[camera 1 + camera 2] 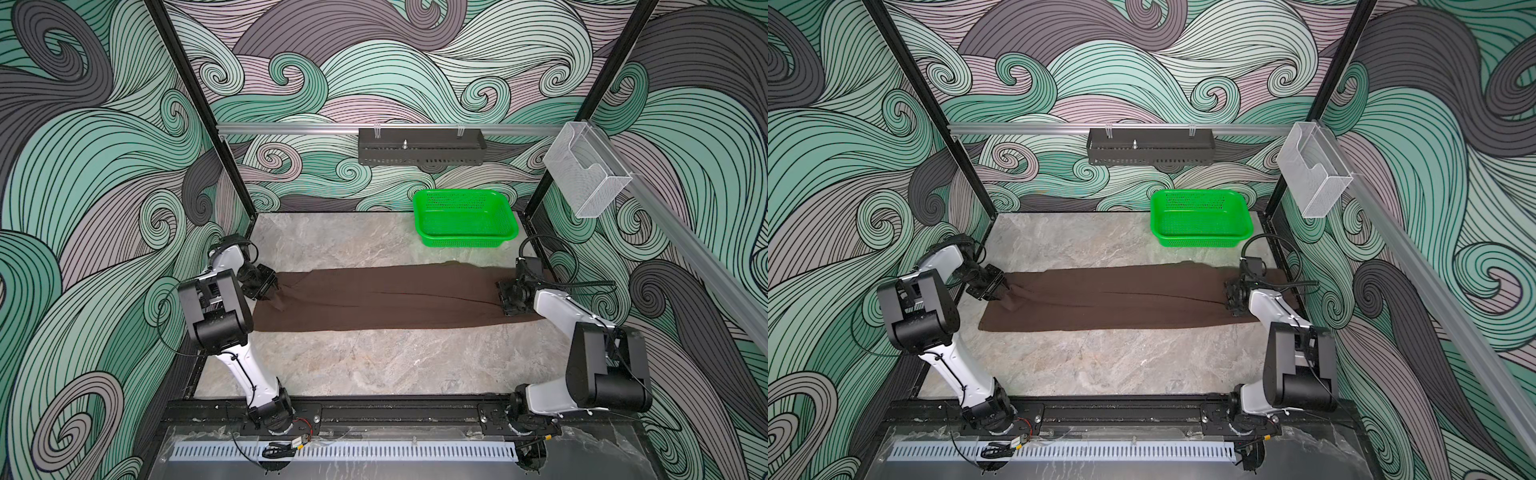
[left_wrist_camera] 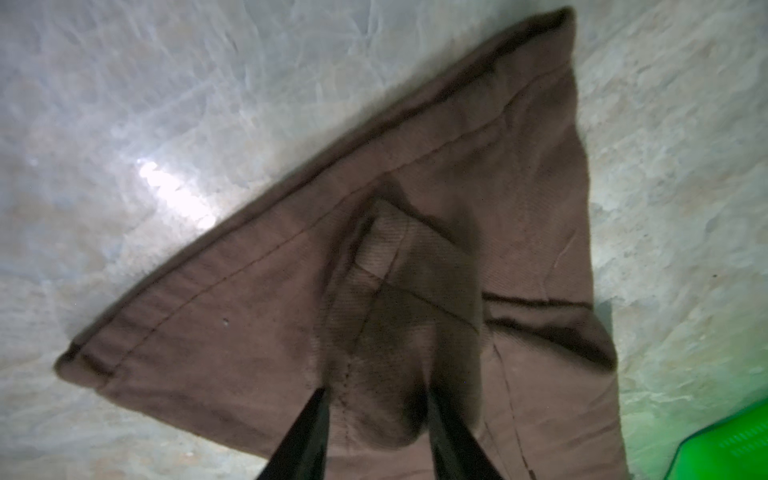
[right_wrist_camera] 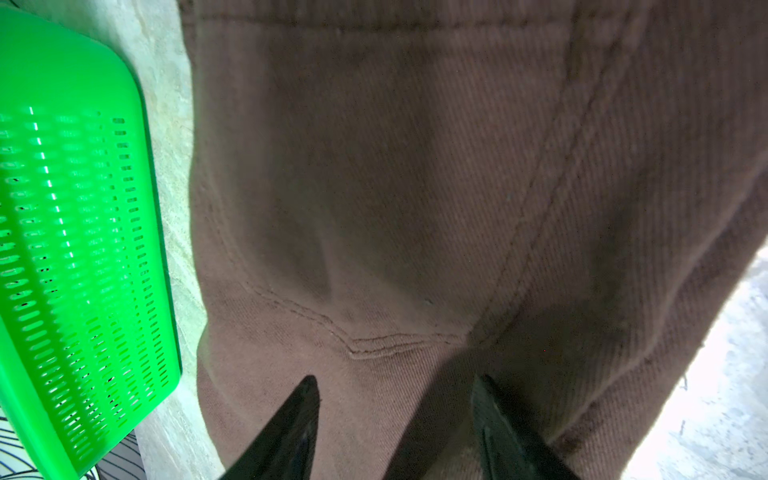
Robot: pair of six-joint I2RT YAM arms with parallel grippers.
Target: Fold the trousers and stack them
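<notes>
Item: dark chocolate-brown soft-fabric trousers [image 1: 386,299], laid full length across my grey marble-look table [image 1: 374,365]. Left gripper [image 2: 376,399]: pinching a raised tuck at the hem end, ready, I judge, to carry it over. Right gripper [image 3: 395,388]: jaws parted, tips on the waist end, probably pinning it.

Open tabletop [image 1: 374,365] near front; basket [image 1: 465,240] far right
</notes>
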